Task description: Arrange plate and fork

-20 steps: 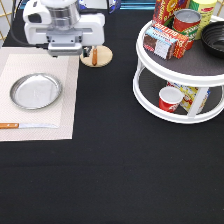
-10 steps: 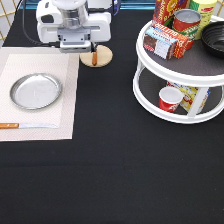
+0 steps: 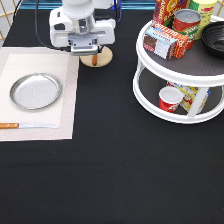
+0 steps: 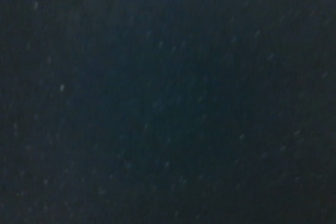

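Plate (image 3: pixel 36 91) set on the mat (image 3: pixel 65 100), gripper (image 3: pixel 87 49) above the coaster (image 3: pixel 102 58) and fork handle (image 3: pixel 94 59) at the exterior view's top — fingers open — best centred squarely over that slim handle.

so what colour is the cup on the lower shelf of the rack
Red with a white inside, cup; exterior view shows it best.

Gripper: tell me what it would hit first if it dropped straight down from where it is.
Probably the wooden coaster with the fork on it, just below the gripper; depth is unclear, so it may meet bare black cloth instead.
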Motion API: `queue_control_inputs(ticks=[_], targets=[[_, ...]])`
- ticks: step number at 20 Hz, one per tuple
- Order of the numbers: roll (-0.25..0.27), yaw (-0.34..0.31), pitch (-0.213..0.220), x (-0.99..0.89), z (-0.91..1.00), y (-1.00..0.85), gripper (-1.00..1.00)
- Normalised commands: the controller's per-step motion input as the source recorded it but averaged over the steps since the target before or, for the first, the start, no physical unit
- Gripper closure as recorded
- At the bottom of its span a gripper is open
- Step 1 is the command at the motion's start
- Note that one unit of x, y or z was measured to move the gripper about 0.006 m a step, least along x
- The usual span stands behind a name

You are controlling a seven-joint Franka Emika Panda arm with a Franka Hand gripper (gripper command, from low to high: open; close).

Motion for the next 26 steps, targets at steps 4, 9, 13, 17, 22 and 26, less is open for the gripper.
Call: queue_control_inputs(ticks=[4,9,13,17,22,26], targets=[[-0.112,0.007,-0.219,-0.87,-0.09,0.37,-1.00],[-0.075,0.013,-0.186,-0.88,0.03,0.30,-1.00],[-0.009,0.012,-0.087,-0.22,0.03,0.07,-1.00],[0.005,0.001,0.000,0.26,-0.04,-0.10,-1.00],[0.005,-0.002,0.039,0.42,-0.09,-0.12,-1.00],[0.000,-0.001,0.012,0.23,-0.25,-0.02,-1.00]])
